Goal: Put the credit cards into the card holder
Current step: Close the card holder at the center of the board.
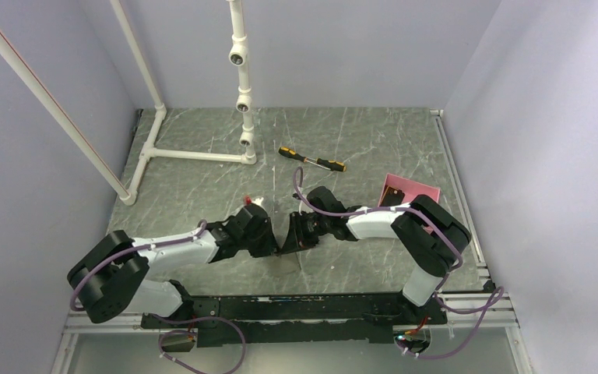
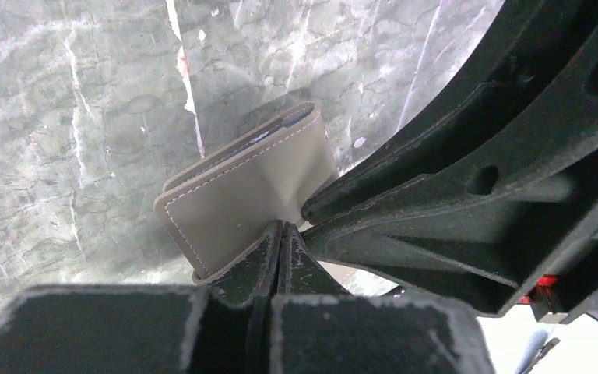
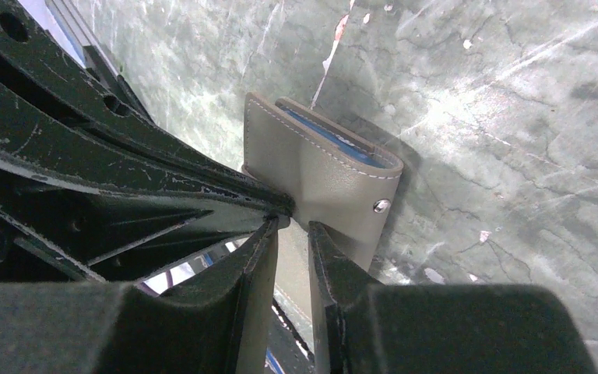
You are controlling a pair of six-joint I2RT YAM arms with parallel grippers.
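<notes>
The grey card holder (image 2: pixel 237 199) is folded and sits between my two grippers at the table's middle (image 1: pixel 288 238). Its light blue inside (image 3: pixel 335 142) shows along the top edge, and a metal snap (image 3: pixel 381 205) marks its outer flap. My left gripper (image 2: pixel 280 230) is shut, its tips pressed against the holder's outer face with nothing visible between them. My right gripper (image 3: pixel 294 226) comes from the other side with its jaws narrowly apart and closed on the holder's flap. One dark credit card (image 1: pixel 393 196) lies in the pink tray (image 1: pixel 424 189).
A yellow-and-black screwdriver (image 1: pixel 311 160) lies at the back of the marbled table. A white pipe frame (image 1: pixel 195 154) stands at the back left. A small red-and-white item (image 1: pixel 254 201) sits just behind my left wrist. Walls close in on both sides.
</notes>
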